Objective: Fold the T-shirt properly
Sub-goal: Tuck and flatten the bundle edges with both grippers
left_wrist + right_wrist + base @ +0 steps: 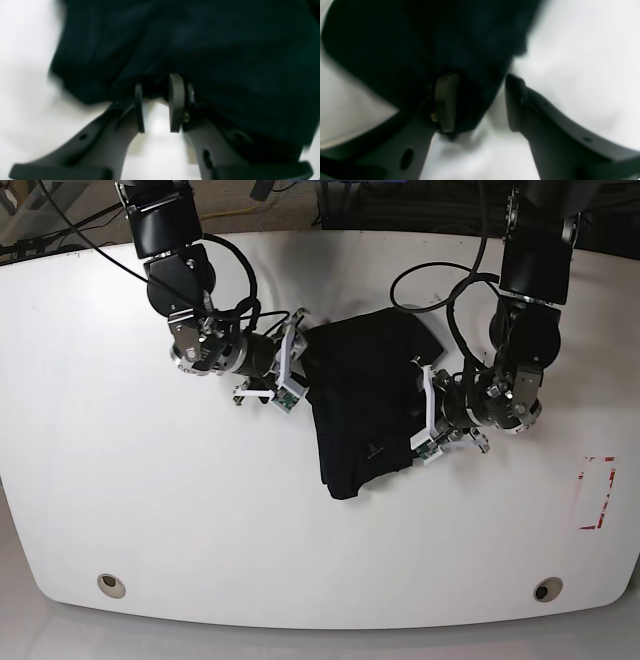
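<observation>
The tabletop [150, 520] is carrying the T-shirt [365, 395] near its middle, lying as an uneven black patch with a ragged lower edge. Judging from this, the side folds are looking roughly done; a crosswise fold and some squaring up are still remaining.

The left hand [156, 105] is sitting at the T-shirt's edge, its jaws standing narrowly apart around a bunch of hem; whether it is actually pinching the cloth I cannot tell. The right hand [480, 102] is sitting at the T-shirt's opposite edge, jaws standing well apart, one pad against the cloth, nothing gripped.
</observation>
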You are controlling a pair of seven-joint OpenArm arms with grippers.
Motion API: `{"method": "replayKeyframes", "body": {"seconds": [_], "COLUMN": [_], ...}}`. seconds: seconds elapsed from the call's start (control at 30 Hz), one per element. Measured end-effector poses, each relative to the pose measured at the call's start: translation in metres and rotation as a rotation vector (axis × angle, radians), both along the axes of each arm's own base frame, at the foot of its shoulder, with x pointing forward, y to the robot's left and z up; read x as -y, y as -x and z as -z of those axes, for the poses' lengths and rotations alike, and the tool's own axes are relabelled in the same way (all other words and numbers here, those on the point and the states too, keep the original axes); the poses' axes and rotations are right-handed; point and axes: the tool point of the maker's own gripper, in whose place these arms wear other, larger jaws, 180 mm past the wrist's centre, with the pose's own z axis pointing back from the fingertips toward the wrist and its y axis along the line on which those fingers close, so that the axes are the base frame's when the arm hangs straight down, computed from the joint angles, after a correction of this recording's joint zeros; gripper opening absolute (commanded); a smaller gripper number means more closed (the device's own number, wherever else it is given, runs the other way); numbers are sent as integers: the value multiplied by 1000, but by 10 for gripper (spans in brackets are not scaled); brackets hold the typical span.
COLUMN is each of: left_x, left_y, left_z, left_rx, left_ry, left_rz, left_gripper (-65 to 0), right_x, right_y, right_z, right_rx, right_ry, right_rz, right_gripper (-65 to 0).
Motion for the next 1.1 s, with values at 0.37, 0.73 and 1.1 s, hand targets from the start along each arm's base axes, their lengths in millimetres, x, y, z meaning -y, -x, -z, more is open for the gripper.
{"method": "replayKeyframes", "body": {"seconds": [0.37, 0.73, 1.1], "left_x": [-51, -24, 7], "left_y": [-35, 12, 68], "left_z": [-60, -63, -35], "left_rx": [180, 195, 110], "left_ry": [-70, -65, 4], "left_rz": [-53, -18, 18], "left_gripper": [-531, -531, -531], "right_x": [-64, -9, -21], "right_y": [17, -41, -77], "right_z": [-7, -45, -83], "right_rx": [-32, 71, 154], "right_ry": [-61, 27, 12], "right_rz": [-88, 50, 31], "right_gripper": [-368, -360, -365]}}
